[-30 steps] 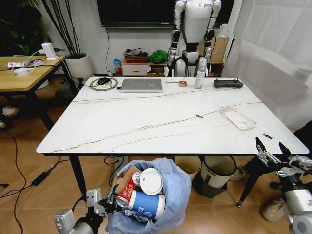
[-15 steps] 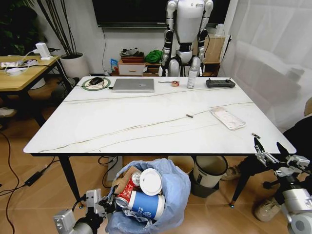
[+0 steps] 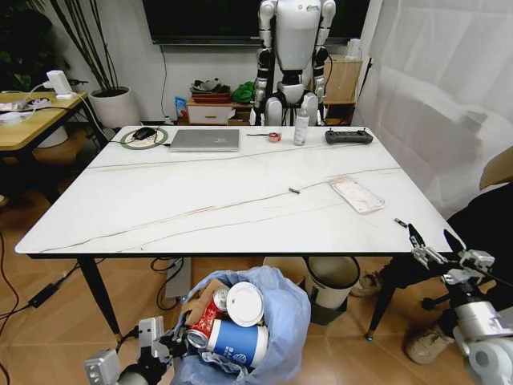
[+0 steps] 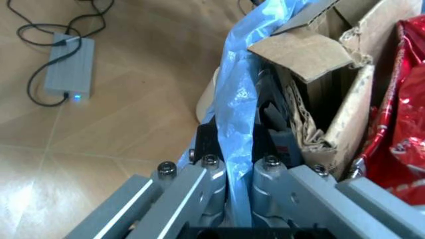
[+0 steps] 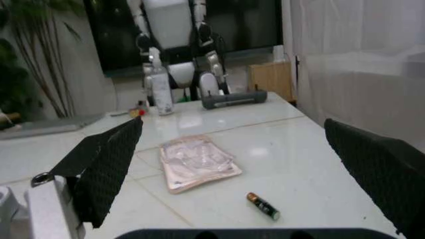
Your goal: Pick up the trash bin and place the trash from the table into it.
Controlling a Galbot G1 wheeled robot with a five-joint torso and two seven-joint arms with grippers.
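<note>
We hold the trash bin (image 3: pixel 268 333) low at the near left, our left gripper (image 4: pixel 240 164) closed tight on its blue bag rim. On the table (image 3: pixel 160 200), the clear flat plastic package (image 3: pixel 357 193) lies at the right side, a short way from our wide-open, empty right gripper (image 3: pixel 437 250). Its long axis runs from far left to near right. The right arm is clearly nearer to it.

I see warm wooden flooring (image 3: pixel 48 321), a yellow-wood desk (image 3: pixel 24 124) at ten o'clock, white curtains (image 3: pixel 433 96) at two o'clock.
</note>
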